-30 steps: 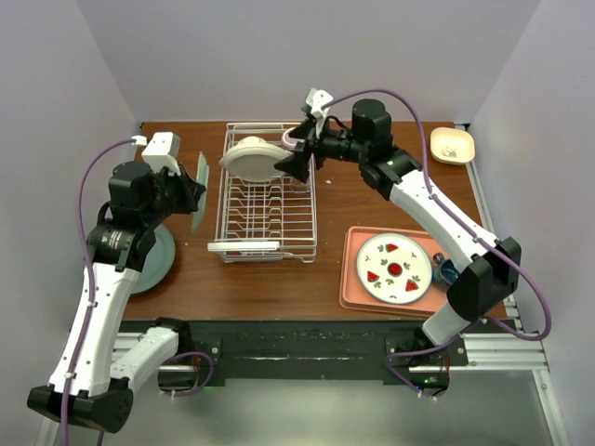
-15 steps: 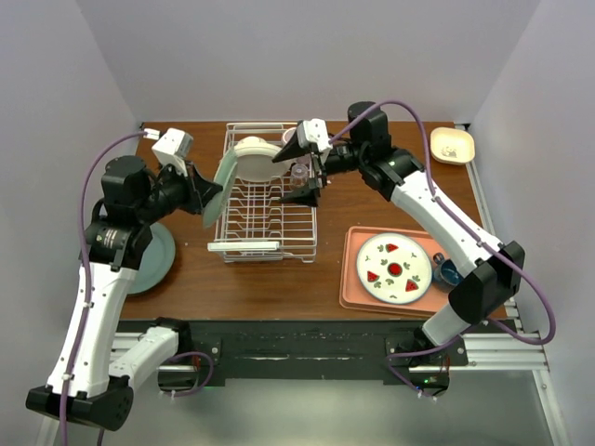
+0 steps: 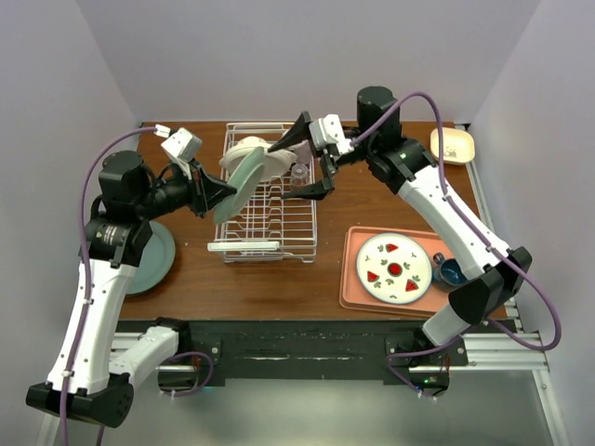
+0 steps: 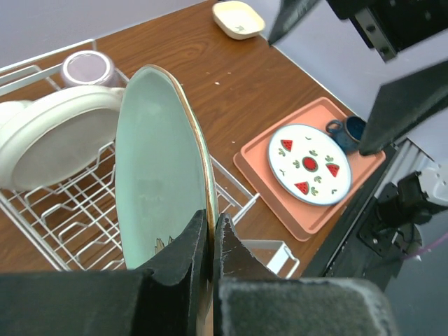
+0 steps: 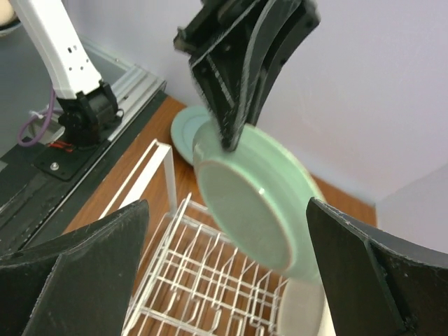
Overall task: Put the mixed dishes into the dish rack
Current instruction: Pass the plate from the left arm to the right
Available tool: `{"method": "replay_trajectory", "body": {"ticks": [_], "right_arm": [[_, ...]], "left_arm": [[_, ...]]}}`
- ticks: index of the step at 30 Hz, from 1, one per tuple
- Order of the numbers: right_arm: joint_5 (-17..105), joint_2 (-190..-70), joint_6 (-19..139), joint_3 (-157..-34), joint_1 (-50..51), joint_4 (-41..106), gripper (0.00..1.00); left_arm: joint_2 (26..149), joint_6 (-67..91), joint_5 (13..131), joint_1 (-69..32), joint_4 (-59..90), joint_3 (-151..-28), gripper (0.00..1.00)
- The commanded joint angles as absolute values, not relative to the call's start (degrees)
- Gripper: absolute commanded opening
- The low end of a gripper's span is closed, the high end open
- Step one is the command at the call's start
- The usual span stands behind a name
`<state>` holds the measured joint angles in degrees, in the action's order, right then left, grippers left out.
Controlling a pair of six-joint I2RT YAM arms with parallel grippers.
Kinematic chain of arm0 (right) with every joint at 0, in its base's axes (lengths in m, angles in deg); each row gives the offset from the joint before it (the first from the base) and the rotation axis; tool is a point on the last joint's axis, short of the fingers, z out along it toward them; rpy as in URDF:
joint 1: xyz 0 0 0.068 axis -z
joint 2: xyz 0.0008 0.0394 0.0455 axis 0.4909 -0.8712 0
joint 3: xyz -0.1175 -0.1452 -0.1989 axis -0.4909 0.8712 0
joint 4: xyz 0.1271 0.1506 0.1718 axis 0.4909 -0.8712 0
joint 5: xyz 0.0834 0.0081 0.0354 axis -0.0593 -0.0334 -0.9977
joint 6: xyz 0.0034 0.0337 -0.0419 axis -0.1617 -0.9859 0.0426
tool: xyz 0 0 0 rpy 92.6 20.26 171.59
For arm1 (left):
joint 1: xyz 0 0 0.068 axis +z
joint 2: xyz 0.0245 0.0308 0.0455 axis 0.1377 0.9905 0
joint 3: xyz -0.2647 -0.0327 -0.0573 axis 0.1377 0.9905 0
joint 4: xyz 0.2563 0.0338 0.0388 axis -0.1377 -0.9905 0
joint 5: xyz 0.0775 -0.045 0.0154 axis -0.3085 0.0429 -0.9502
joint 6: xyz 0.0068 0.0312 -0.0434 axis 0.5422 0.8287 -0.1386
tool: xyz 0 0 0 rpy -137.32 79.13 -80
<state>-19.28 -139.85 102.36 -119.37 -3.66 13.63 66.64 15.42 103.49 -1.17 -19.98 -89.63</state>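
Observation:
A pale green plate (image 3: 244,177) (image 4: 157,175) (image 5: 252,203) hangs on edge, tilted, over the white wire dish rack (image 3: 265,228) (image 4: 63,224) (image 5: 196,280). My left gripper (image 3: 223,189) (image 4: 212,218) is shut on its rim. My right gripper (image 3: 281,175) (image 5: 224,280) is wide open above the rack's far right part, facing the plate, with nothing between its fingers. A white dish (image 3: 268,156) (image 4: 49,140) leans in the rack's far end, beside a purple cup (image 3: 298,172) (image 4: 87,68).
Another green plate (image 3: 153,260) (image 5: 178,129) lies on the table left of the rack. A salmon tray (image 3: 358,279) (image 4: 336,203) at the right holds a watermelon-patterned plate (image 3: 394,268) (image 4: 310,164) and a blue mug (image 3: 451,272) (image 4: 348,131). A small cream dish (image 3: 452,145) (image 4: 239,17) sits far right.
My left gripper has carried the green plate rightward, from beside the rack to over it. My right gripper has drawn back from the white dish and turned, still open.

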Motion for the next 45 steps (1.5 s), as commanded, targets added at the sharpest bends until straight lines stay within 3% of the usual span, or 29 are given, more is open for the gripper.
{"method": "replay_trajectory", "body": {"ticks": [1, 3, 9, 12, 21, 26, 33, 38, 40, 41, 43, 45], "right_arm": [[-23.7, -141.4, 103.6, -125.0, -3.8, 12.4, 0.98], [-23.7, -143.6, 102.7, -128.8, -3.9, 11.3, 0.98], [-17.2, -157.4, 118.3, -153.1, -6.4, -22.8, 0.94], [-14.3, -161.7, 120.9, -161.0, -6.9, -29.4, 0.93], [-12.3, -158.3, 125.6, -152.7, -8.0, -29.3, 0.95], [-12.1, -160.2, 127.2, -153.8, -8.2, -32.5, 0.89], [-12.3, -161.3, 126.5, -153.8, -8.2, -32.5, 0.56], [-11.9, -161.4, 126.6, -152.7, -8.3, -32.0, 0.4], [-11.7, -161.5, 126.5, -152.8, -8.3, -31.8, 0.25], [-11.5, -161.5, 126.6, -152.7, -8.3, -31.7, 0.11], [-11.4, -161.5, 126.6, -152.7, -8.3, -31.7, 0.0], [-11.3, -161.5, 126.5, -152.6, -8.3, -31.7, 0.0]], "left_arm": [[64.6, 17.5, 111.6, -1.3, -7.7, -89.6, 0.0], [65.3, 17.4, 112.3, -1.3, -6.8, -89.1, 0.0], [66.8, 18.2, 115.2, -1.3, -3.7, -88.6, 0.0], [66.8, 17.9, 116.1, -1.3, -1.7, -88.0, 0.0], [67.3, 20.3, 119.5, -1.3, -0.5, -86.1, 0.0], [67.0, 23.4, 121.7, -1.3, -1.5, -86.3, 0.0], [68.4, 26.9, 121.5, -1.3, -2.8, -88.3, 0.0], [69.4, 25.8, 121.1, -1.3, -1.0, -88.1, 0.0], [69.7, 25.4, 121.6, -1.3, -0.3, -88.2, 0.0], [69.9, 25.4, 121.5, -1.3, 0.3, -88.3, 0.0], [70.4, 25.3, 121.2, -1.3, 0.8, -88.6, 0.0], [71.1, 25.2, 121.0, -1.3, 0.8, -89.0, 0.0]]}}
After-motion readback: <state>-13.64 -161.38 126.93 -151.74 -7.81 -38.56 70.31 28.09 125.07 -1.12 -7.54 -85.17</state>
